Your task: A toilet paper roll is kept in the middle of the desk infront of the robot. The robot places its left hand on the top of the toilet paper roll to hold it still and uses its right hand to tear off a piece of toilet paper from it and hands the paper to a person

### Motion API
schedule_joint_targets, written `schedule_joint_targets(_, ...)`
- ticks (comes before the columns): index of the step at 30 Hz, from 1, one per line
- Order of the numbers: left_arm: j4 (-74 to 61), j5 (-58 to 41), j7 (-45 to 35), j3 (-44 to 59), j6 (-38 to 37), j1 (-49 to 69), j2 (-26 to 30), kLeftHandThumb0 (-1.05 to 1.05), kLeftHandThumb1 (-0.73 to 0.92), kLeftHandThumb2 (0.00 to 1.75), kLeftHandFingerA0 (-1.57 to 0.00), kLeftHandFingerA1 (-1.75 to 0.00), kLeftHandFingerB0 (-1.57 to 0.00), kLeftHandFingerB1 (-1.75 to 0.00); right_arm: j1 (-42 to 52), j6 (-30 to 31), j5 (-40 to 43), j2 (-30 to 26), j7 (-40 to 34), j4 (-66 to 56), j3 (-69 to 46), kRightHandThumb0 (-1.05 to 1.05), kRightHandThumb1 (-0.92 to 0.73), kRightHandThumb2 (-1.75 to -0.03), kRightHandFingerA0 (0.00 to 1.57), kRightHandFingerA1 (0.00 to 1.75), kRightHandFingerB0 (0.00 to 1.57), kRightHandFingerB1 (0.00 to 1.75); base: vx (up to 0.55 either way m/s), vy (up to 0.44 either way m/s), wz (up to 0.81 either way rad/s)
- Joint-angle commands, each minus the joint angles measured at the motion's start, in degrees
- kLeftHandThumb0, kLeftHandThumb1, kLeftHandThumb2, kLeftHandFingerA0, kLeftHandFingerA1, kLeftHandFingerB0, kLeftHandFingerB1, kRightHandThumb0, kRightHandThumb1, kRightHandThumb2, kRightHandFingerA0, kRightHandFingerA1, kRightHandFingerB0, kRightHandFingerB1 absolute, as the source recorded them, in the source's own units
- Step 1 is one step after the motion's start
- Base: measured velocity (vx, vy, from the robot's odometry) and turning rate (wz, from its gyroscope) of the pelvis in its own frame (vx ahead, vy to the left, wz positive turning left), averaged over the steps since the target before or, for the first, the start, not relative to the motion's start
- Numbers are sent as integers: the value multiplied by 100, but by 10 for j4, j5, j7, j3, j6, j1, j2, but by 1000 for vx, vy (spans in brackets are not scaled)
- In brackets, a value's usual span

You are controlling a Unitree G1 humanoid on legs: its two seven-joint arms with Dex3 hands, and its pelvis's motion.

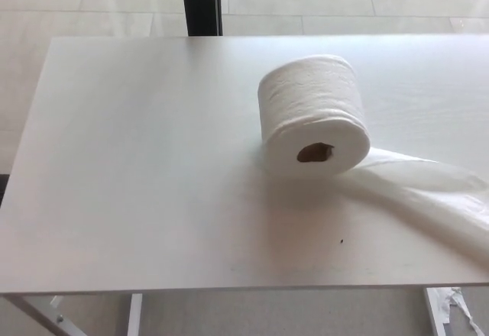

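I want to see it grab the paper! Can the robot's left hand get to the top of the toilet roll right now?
Probably yes. The left hand is out of view, but nothing sits on the desk left of the toilet roll, and its top is uncovered.

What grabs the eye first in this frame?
The toilet paper roll lying on its side, right of centre on the white desk, its cardboard core facing the camera. A loose paper tail trails from it toward the desk's right edge. Neither robot hand is in view.
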Motion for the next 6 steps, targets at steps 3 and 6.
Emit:
schedule_joint_targets(3,335,-324,-35,273,-71,10,41,-76,69,105,-112,-97,-31,-62,-27,-25,260,85,21,154,-301,-73,-78,-63,1,56,13,34,0,0,0)
schedule_joint_targets(6,343,-324,-38,275,-77,7,43,-76,69,105,-112,-97,-31,-62,-27,-24,259,85,25,152,-308,-73,-78,-63,1,56,13,34,0,0,0)
